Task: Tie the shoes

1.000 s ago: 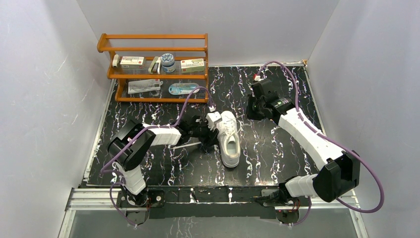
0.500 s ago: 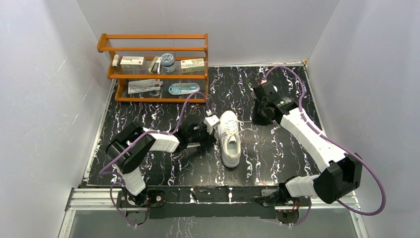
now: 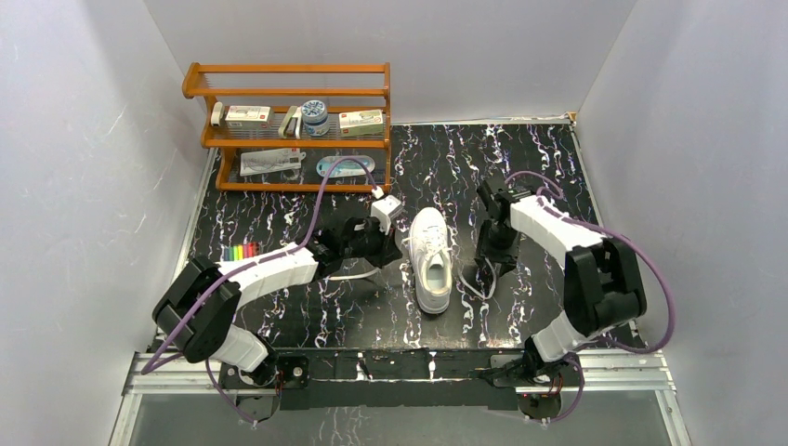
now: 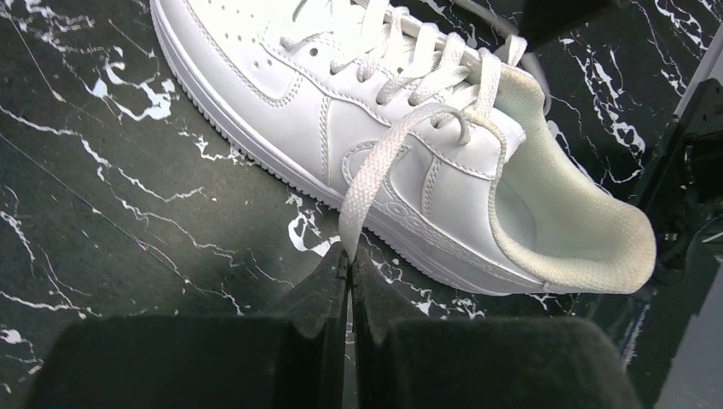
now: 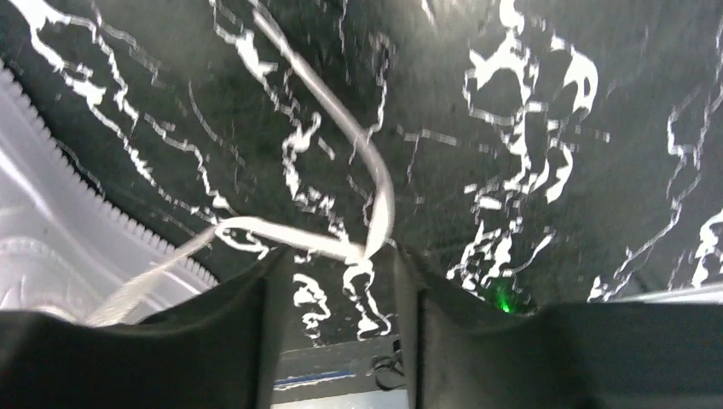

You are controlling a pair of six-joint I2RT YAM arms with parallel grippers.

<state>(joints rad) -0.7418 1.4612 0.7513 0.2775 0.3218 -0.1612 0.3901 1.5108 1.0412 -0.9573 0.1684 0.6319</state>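
The white shoe (image 3: 431,260) lies mid-table with its toe toward the back wall; the left wrist view shows its side and collar (image 4: 409,170). My left gripper (image 3: 397,247) is at the shoe's left side, shut on the left lace (image 4: 368,175), which runs in a slack curve from the top eyelets into the pinched tips (image 4: 349,260). My right gripper (image 3: 492,267) hangs low to the shoe's right, jaws open (image 5: 337,260). The right lace (image 5: 368,162) lies looped on the table just past its fingertips, not gripped. The shoe's sole (image 5: 51,230) shows at the left edge there.
A wooden shelf rack (image 3: 288,93) with boxes and a jar stands at the back left. A small coloured strip (image 3: 241,251) lies on the marble table (image 3: 307,307) by the left arm. White walls close in both sides.
My left gripper closed on the left lace and drew slightly back. The right arm swung from the back toward the shoe's right side, came down and opened; the right lace now lies on the table.
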